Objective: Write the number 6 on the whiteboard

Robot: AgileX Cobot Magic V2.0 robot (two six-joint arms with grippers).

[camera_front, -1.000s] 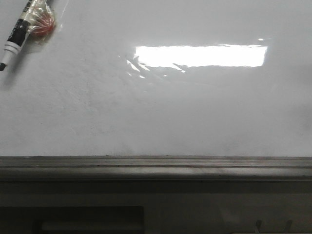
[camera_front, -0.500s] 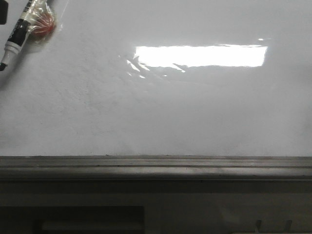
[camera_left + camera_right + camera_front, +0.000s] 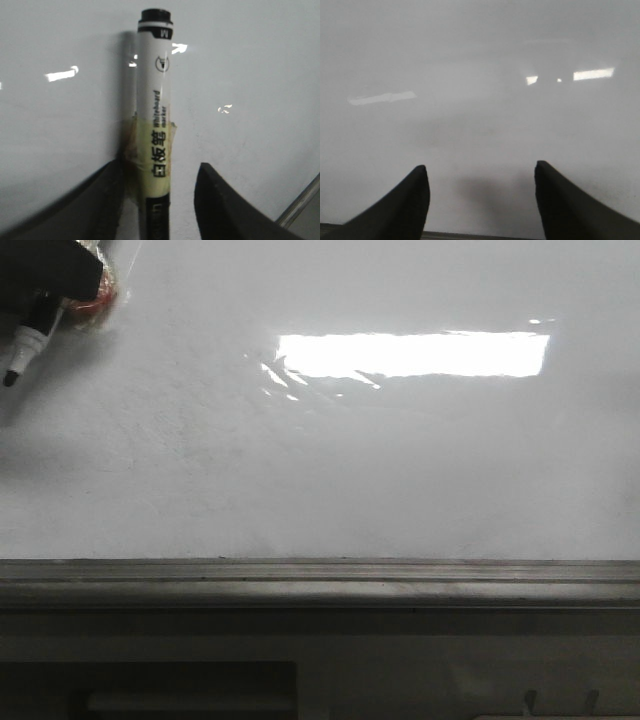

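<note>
The whiteboard [image 3: 350, 470] lies flat, glossy white, with no number 6 or other marker line on it in any view. A black-and-white marker [image 3: 22, 340] lies at its far left, tip toward the near side. My left gripper [image 3: 45, 265] is a dark shape over the marker's upper part. In the left wrist view the marker [image 3: 155, 100], wrapped in yellowish tape, lies between the spread jaws of the left gripper [image 3: 160, 165]; there is a gap on one side. My right gripper [image 3: 480, 166] is open and empty over the bare whiteboard [image 3: 480, 100].
A red object in clear wrap [image 3: 90, 302] sits against the marker. A bright rectangular glare [image 3: 410, 353] lies on the board. A dull grey ledge [image 3: 320, 580] runs along the board's near edge, with dark structure below it.
My left gripper has come into the front view from the far left corner and now covers the marker's upper half. The marker has not moved.
</note>
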